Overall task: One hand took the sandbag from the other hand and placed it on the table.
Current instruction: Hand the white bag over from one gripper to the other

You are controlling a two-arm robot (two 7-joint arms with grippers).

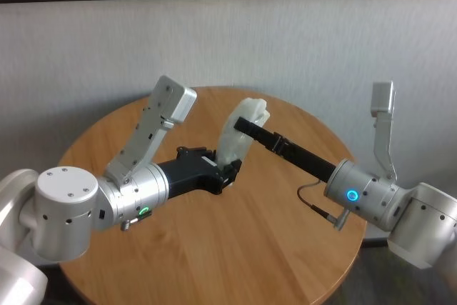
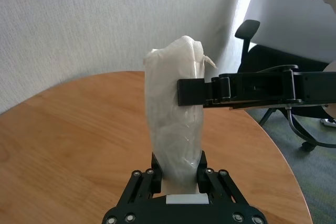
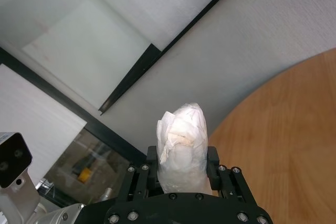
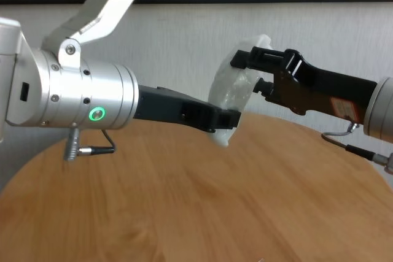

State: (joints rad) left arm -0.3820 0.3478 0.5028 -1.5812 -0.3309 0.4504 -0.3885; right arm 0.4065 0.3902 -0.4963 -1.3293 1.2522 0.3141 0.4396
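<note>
The white sandbag (image 1: 241,121) is held upright in the air above the round wooden table (image 1: 250,248), between both grippers. My left gripper (image 1: 230,169), with the green ring, is shut on its lower end; the left wrist view shows the sandbag (image 2: 176,124) standing between that gripper's fingers (image 2: 155,165). My right gripper (image 1: 248,125), with the blue ring, reaches in from the right and is shut across the sandbag's upper part. In the right wrist view the crinkled end of the sandbag (image 3: 182,140) sticks out beyond that gripper's fingers (image 3: 152,156). The chest view shows the sandbag (image 4: 233,90) clear of the table top.
A grey wall stands close behind the table. A black office chair (image 2: 251,32) stands on the floor beyond the table's edge. A thin cable (image 1: 314,201) loops below my right wrist. The table top (image 4: 184,200) lies under both arms.
</note>
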